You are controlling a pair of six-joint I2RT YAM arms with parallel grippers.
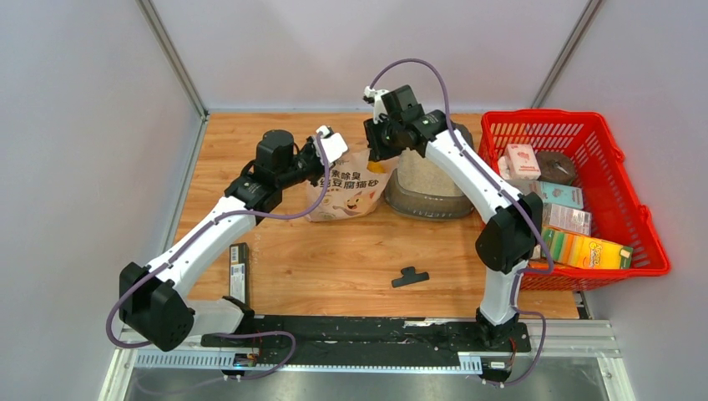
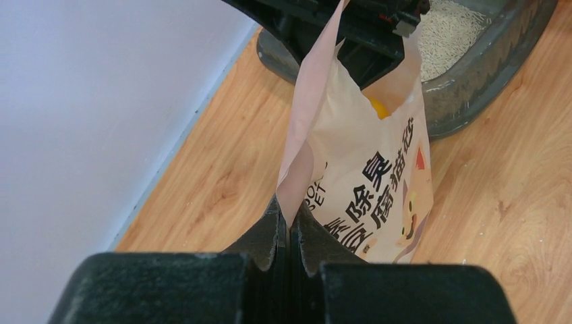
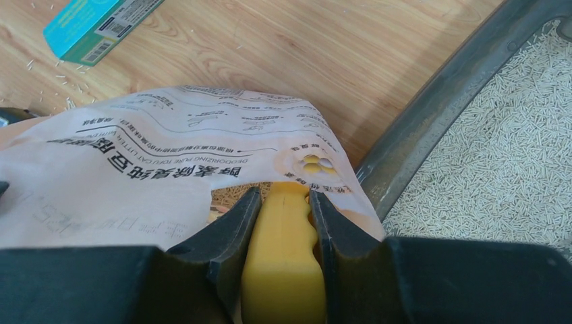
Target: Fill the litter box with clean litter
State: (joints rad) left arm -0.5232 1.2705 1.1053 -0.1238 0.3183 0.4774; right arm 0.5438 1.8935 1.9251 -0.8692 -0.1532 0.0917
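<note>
The pink-white printed litter bag (image 1: 346, 194) stands upright on the wooden table, just left of the dark grey litter box (image 1: 434, 207). Pale clean litter (image 1: 426, 171) covers the box's floor, seen as small pellets (image 3: 499, 155) in the right wrist view. My left gripper (image 2: 291, 217) is shut on the bag's top edge (image 2: 317, 101) and holds the mouth up. My right gripper (image 3: 284, 197) hovers over the bag's mouth, shut on the handle of a yellow scoop (image 3: 283, 270). The scoop's head is down inside the bag (image 3: 168, 162), mostly hidden; a yellow bit (image 2: 379, 108) shows.
A red mesh basket (image 1: 543, 117) holding several boxes stands right of the litter box. A small black part (image 1: 409, 276) lies on the table in front. A dark flat box (image 1: 239, 271) lies by the left arm.
</note>
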